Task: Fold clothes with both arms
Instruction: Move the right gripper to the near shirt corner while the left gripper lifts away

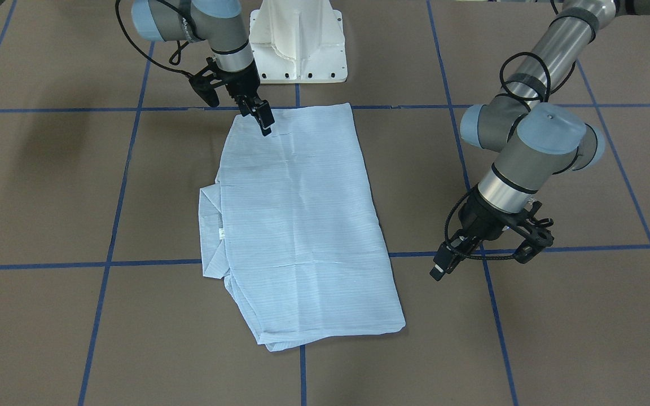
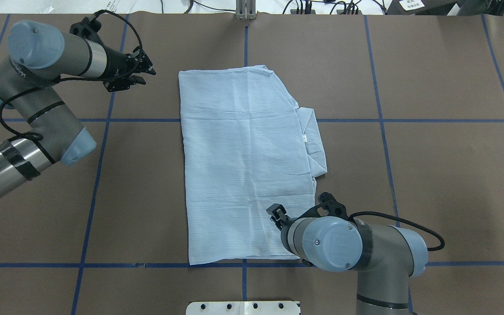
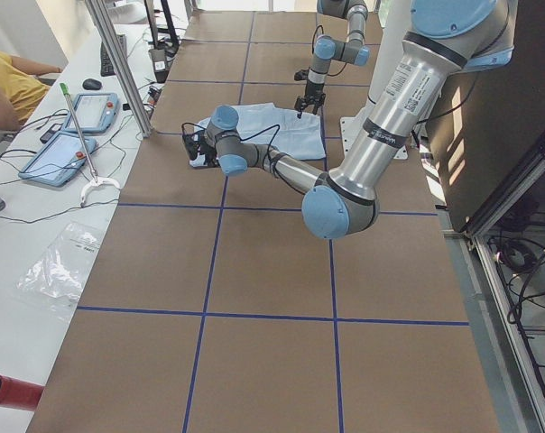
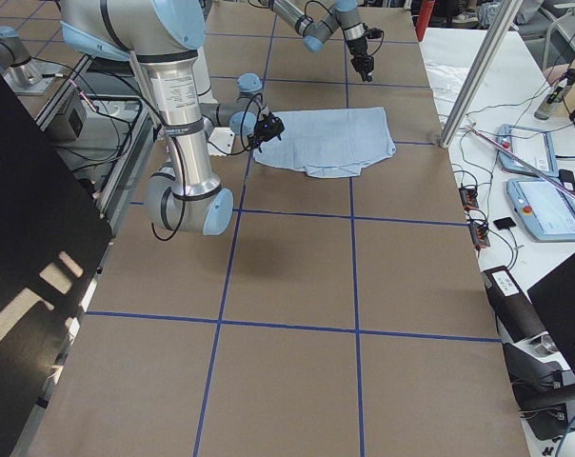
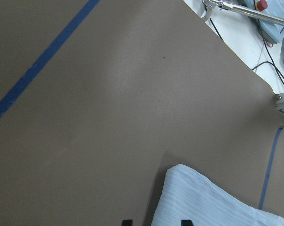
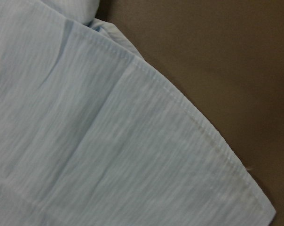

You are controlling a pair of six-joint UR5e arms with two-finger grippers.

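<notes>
The light-blue striped shirt (image 2: 243, 166) (image 1: 302, 225) lies flat on the brown table, folded into a long rectangle, with its collar end (image 2: 313, 140) sticking out on my right. My left gripper (image 2: 143, 73) (image 1: 440, 269) hovers open over bare table just left of the shirt's far left corner (image 5: 203, 202), and its fingertips (image 5: 127, 221) hold nothing. My right gripper (image 2: 276, 215) (image 1: 266, 124) is low over the shirt's near right corner. Its fingers look apart and no cloth is bunched there. The right wrist view shows flat fabric, the hem (image 6: 179, 99) and bare table.
The white pedestal base (image 1: 297, 45) stands at the table's near edge. Blue tape lines (image 2: 99, 175) grid the brown surface. A side bench holds tablets (image 3: 65, 135) and cables, with a seated person (image 3: 6, 81) and a metal pole (image 3: 119, 63) beside it.
</notes>
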